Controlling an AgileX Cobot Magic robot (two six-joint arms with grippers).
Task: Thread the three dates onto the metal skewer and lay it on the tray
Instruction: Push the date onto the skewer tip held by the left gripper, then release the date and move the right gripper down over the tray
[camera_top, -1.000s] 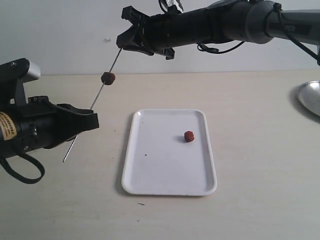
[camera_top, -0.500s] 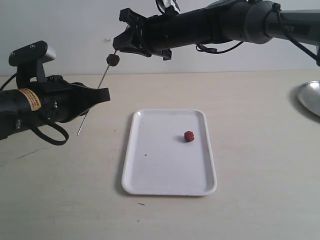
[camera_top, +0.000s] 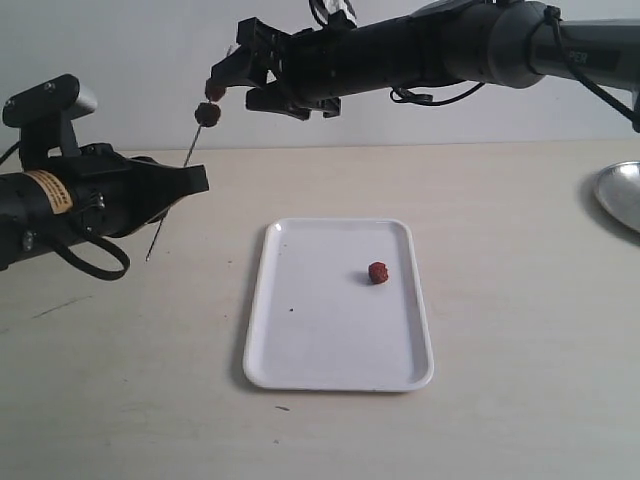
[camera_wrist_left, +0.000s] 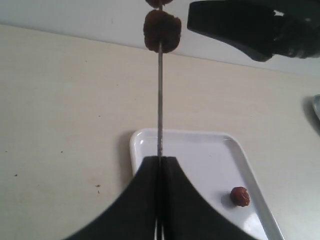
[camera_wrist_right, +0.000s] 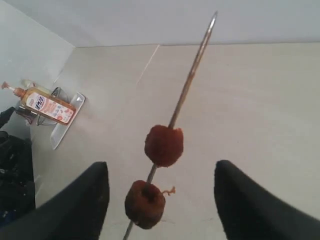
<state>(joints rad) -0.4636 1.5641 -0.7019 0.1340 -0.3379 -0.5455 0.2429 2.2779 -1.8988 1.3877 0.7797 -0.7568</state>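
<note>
My left gripper (camera_top: 188, 181) is shut on the thin metal skewer (camera_top: 190, 150), which slants up and away over the table. Two dates are threaded near its upper end, one (camera_top: 208, 115) just below the other (camera_top: 215, 91). In the right wrist view these two dates (camera_wrist_right: 164, 145) (camera_wrist_right: 145, 204) sit apart on the skewer (camera_wrist_right: 192, 75), between the spread fingers (camera_wrist_right: 85, 200) of my open right gripper (camera_wrist_right: 161, 164), which touch neither. The third date (camera_top: 377, 272) lies on the white tray (camera_top: 300, 340). The left wrist view shows my shut gripper (camera_wrist_left: 160, 159), the skewer (camera_wrist_left: 160, 100) and the lower date (camera_wrist_left: 161, 31).
A round silvery metal dish (camera_top: 620, 195) sits at the table's far right edge. A bottle (camera_wrist_right: 47, 106) stands on a rack off to the side in the right wrist view. The right arm (camera_top: 450, 45) reaches across above the table's back edge.
The left gripper and skewer have shifted a little toward the table's back edge. The right gripper's jaws have spread, and a second date now shows on the skewer above the first.
</note>
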